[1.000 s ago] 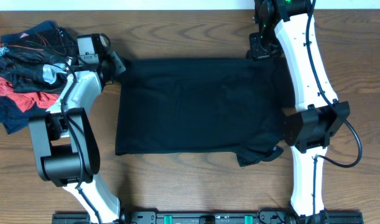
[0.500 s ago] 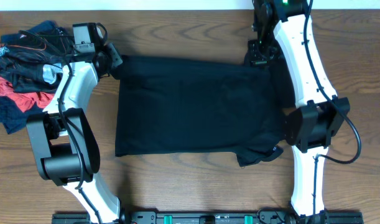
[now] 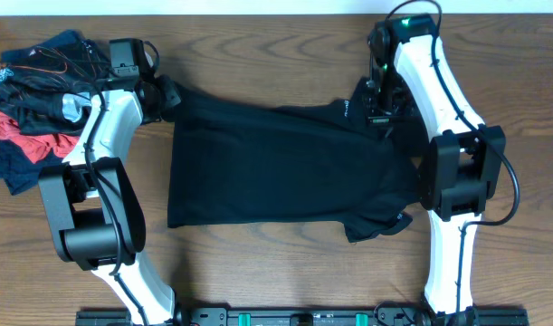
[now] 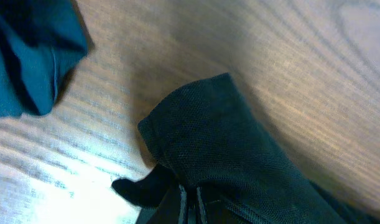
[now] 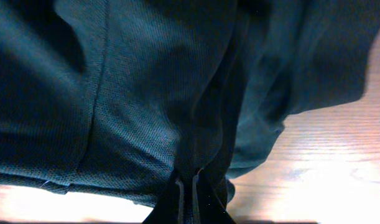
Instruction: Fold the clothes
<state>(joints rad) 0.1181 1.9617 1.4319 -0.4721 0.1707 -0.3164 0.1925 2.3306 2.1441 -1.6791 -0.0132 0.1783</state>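
I find the left gripper [image 3: 170, 92] clenched on the shirt's [image 3: 276, 172] far left corner. The right gripper [image 3: 378, 110] is clenched on the far right corner, raised over the cloth. The shirt lies mid-desk [image 3: 276, 45], long axis left to right, body nearward of both grips. I judge the right arm leads the fold. A pile [image 3: 32, 91] occupies the far left corner.
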